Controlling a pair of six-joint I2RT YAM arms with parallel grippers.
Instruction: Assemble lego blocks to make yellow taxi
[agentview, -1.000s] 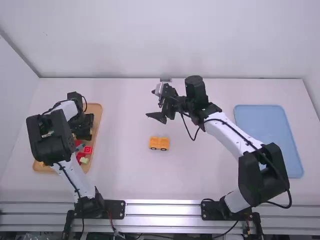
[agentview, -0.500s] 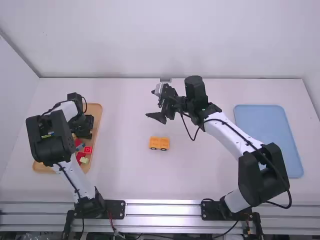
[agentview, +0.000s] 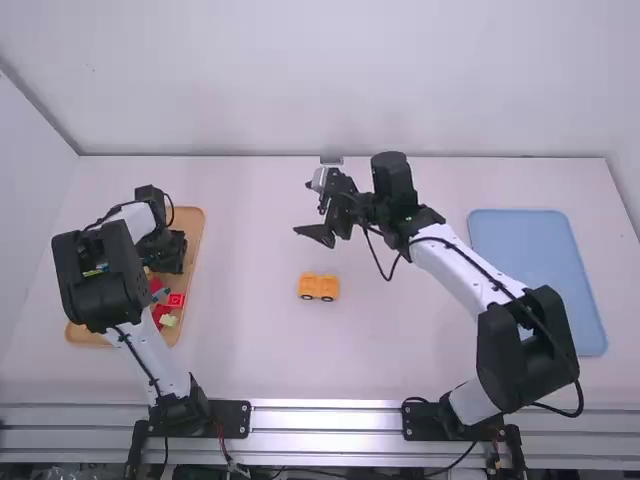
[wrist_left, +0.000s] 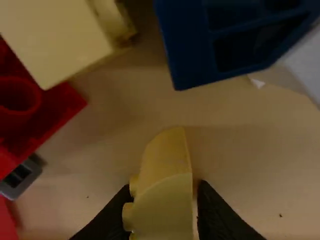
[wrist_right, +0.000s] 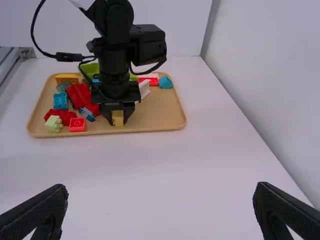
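Left pincer (agentview: 168, 252) is closed snugly on a small yellow block (wrist_left: 165, 205), one fingertip either side, over the tan tray (agentview: 192, 228). Near that grip I can see a dark blue block (wrist_left: 192, 50) and a cream one (wrist_left: 55, 40). Well to its right, on the table, sits the wheeled yellow-orange car piece (agentview: 319, 287). Right pincer (agentview: 302, 208), beyond the car, gapes wide and empty, shifted a shade rightward from a moment ago.
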